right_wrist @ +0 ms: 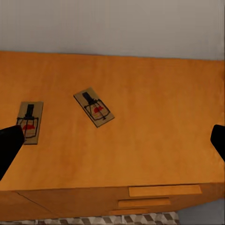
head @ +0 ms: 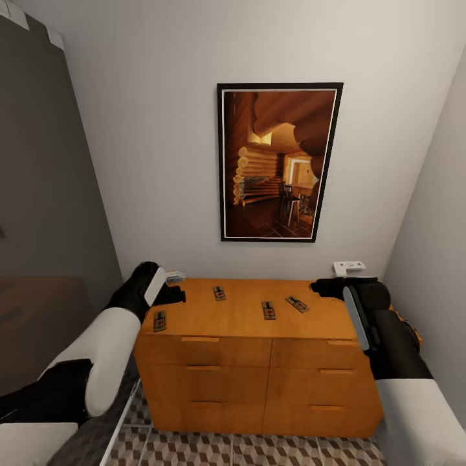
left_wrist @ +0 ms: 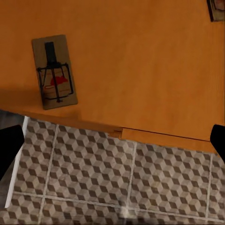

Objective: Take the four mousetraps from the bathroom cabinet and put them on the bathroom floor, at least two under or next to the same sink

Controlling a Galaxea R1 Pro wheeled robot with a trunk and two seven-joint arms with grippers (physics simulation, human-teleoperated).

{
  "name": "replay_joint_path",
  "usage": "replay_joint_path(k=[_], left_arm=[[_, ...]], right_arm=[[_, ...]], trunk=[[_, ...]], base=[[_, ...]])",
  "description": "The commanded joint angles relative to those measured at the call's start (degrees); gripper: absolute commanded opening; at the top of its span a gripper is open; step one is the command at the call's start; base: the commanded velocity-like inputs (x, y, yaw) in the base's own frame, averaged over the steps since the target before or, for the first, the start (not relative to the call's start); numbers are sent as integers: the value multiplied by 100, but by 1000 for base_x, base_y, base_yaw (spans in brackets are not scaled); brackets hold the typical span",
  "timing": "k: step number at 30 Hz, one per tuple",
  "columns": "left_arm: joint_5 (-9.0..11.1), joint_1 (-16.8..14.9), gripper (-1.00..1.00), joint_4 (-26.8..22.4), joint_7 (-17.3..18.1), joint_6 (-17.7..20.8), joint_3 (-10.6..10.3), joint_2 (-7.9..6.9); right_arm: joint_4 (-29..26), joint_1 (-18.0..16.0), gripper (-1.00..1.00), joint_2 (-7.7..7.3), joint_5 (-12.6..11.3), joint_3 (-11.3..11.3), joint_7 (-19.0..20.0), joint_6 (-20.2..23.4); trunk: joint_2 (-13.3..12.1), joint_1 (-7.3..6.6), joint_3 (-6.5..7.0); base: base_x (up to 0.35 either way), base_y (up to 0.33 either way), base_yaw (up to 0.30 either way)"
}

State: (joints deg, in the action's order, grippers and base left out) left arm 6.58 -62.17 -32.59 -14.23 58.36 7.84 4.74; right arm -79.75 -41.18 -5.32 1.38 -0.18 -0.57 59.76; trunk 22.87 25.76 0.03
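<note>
Several mousetraps lie flat on top of the orange-brown cabinet: one at the front left corner, one further back, and two right of the middle. My left gripper hovers open over the cabinet's left end. The left wrist view has the corner mousetrap on the cabinet top, with the bathroom floor below the edge. My right gripper hangs open over the right end. The right wrist view shows two mousetraps between its dark fingertips.
A framed picture hangs on the white wall behind the cabinet. A small white fitting sits on my right gripper's wrist. A grey wall closes the left side and a pale wall the right. Patterned floor runs in front.
</note>
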Motion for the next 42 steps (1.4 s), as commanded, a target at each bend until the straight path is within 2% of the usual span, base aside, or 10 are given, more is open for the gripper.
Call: replay_joint_path(k=[1,4,10,15,23,32,42], left_arm=[[50,-4,100,-1,-60,14,28,7],[57,-207,100,269,-344,7,32,136],[85,-471,100,524,-820,-4,46,289],[88,-532,100,636,-954,-13,49,340],[84,-565,100,753,-1024,-17,50,353],[59,-575,100,1154,-1110,-29,51,344],[69,-577,100,1358,-1445,-33,68,330]], right_arm=[[-3,-3,100,-3,1,3,-4,24],[12,-77,100,-223,17,6,2,24],[29,-137,100,-726,21,2,19,24],[32,-147,100,-893,21,9,26,24],[31,-154,100,-977,20,21,29,24],[38,-154,100,-1006,16,15,30,24],[54,-154,100,-1068,12,31,37,24]], trunk=[[4,2,-3],[4,2,-3],[4,2,-3],[4,2,-3],[4,2,-3],[4,2,-3],[4,2,-3]], base=[[0,0,0],[0,0,0],[0,0,0],[0,0,0],[0,0,0],[0,0,0],[0,0,0]])
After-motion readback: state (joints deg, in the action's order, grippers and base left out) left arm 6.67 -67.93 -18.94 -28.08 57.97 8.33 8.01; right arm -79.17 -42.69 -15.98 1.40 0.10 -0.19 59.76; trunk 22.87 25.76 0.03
